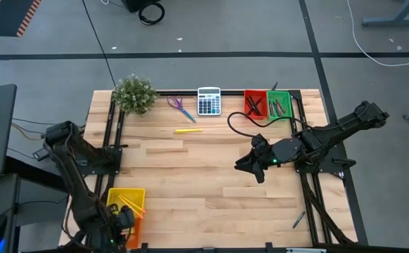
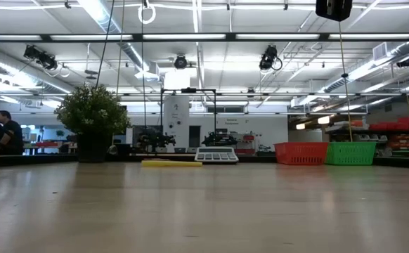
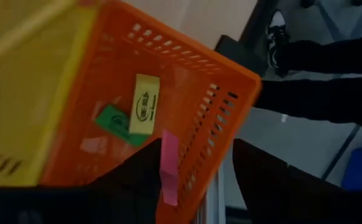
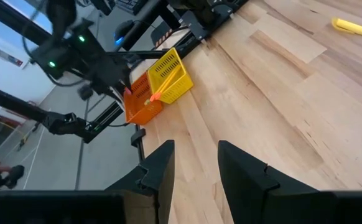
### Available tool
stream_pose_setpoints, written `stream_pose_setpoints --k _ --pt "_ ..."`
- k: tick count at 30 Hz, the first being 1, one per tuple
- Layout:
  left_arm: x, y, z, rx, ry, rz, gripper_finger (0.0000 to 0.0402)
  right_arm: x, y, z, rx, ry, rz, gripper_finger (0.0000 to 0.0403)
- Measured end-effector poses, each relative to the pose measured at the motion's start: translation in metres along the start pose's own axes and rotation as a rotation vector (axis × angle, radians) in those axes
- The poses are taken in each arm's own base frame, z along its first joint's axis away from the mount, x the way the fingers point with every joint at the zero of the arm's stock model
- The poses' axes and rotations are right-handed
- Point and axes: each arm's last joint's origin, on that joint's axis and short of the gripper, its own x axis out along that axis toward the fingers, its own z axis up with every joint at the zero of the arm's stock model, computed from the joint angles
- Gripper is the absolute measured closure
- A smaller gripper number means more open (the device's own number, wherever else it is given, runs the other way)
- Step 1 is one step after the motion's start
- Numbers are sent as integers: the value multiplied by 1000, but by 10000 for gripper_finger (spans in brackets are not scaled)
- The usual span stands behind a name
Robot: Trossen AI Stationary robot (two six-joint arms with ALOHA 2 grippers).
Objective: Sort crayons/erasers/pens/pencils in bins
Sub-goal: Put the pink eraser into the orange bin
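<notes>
My left gripper [image 3: 196, 155] is open above the orange bin [image 3: 125, 81] at the table's near left corner [image 1: 135, 223]. A yellow eraser [image 3: 143, 104] and a green eraser [image 3: 116, 123] lie on the orange bin's floor. A pink eraser [image 3: 168, 167] is beside one of the gripper's fingers. The yellow bin [image 1: 126, 199] next to it holds orange pencils [image 4: 162, 92]. My right gripper [image 1: 248, 164] hovers open and empty over the table's middle right. A yellow pen [image 1: 188, 130] lies flat on the far part of the table. The red bin [image 1: 255, 103] and green bin [image 1: 280, 105] hold dark sticks. My left gripper has the pink eraser's long flat side [image 3: 167, 163] against the inner face of one finger [image 3: 140, 177]. The other finger stands well apart from it, so nothing pinches it. The eraser is upright over the orange bin's mesh wall [image 3: 199, 143].
A potted plant [image 1: 134, 93], purple-handled scissors [image 1: 180, 107] and a grey calculator [image 1: 209, 100] sit along the far edge. A black cable [image 1: 243, 126] curls near the red bin. Bare wood lies between the two arms. A person's dark legs [image 3: 330, 74] show beyond the near edge.
</notes>
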Motion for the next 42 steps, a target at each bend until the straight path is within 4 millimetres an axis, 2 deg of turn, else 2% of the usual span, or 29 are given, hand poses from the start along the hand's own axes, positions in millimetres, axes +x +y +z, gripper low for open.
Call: stream_pose_setpoints --k 4,8,11,16,22,28,31,36,39,42 --pt "-31 -2 4 -5 -6 37 217 0 0 0 -5 -1 1 274" --pt "-68 0 21 15 -88 44 227 0 1 0 13 -1 3 274" --pt "-88 7 47 41 -166 71 234 0 1 -1 11 2 7 274" --pt "-106 27 105 111 -243 100 244 0 1 -1 13 -18 -9 274" --pt "-124 70 180 242 -276 129 253 -1 0 0 35 -55 -36 274" --pt "-149 136 235 286 -311 189 251 -1 -1 2 94 -109 -73 274" --pt "-155 166 253 300 -302 209 254 -1 -2 3 132 -149 -97 274" --pt "-152 199 273 325 -251 214 262 -1 -3 4 176 -182 -114 274" --pt "-147 209 280 309 -223 177 261 -1 -3 4 207 -193 -120 274" --pt "-143 204 283 310 -230 128 258 -1 -4 4 229 -217 -137 274"
